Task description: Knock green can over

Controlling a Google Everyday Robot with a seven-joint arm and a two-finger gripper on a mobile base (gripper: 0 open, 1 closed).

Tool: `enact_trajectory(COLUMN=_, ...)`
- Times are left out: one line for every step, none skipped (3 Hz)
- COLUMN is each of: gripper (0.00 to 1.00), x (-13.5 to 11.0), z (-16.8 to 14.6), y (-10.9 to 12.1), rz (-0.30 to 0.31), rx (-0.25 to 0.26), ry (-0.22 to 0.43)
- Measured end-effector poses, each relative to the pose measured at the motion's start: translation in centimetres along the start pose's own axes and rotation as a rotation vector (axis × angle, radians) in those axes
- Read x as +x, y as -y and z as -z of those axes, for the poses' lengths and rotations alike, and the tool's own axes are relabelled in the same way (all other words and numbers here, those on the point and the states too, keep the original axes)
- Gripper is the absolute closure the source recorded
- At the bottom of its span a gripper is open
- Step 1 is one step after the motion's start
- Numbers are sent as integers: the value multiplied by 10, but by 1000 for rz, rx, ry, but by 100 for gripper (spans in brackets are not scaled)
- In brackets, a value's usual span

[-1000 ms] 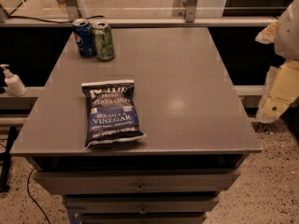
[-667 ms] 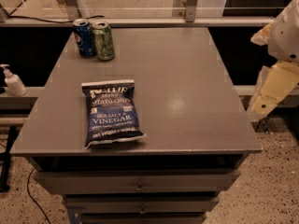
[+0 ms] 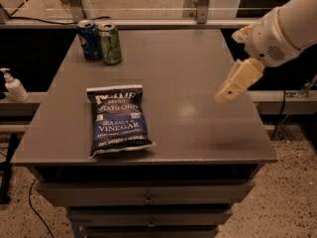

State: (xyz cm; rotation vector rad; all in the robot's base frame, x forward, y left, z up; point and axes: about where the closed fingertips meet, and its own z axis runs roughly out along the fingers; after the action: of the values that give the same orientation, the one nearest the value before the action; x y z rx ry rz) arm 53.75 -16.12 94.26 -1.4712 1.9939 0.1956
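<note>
Print read on the chip bag (image 3: 119,120)
"BRAND", "POTATO CHIPS" and "SEA SALT & VINEGAR" are printed on its blue front as it lies on the table (image 3: 188,68); the end effector (image 3: 233,86) is held above the table's right edge.

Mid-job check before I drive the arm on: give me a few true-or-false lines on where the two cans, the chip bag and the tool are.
1. The small green aluminium drink can stands upright at the far left corner of the grey table. True.
2. The dark blue Pepsi can stands to the green can's right, as the camera sees it. False: it stands to its left, close beside it.
3. The tool is touching the green can. False: it hangs above the table's right side, far from both cans.
4. The blue bag of salt and vinegar chips lies flat on the table's front left part. True.
</note>
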Motion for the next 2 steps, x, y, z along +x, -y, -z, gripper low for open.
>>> enact_trajectory(gripper=0, x=-32, z=-42, y=31, rz=-42, rx=-22, ry=221)
enact_trajectory(gripper=0, x=-66, z=-79, y=46, rz=-99, rx=-67, ry=411)
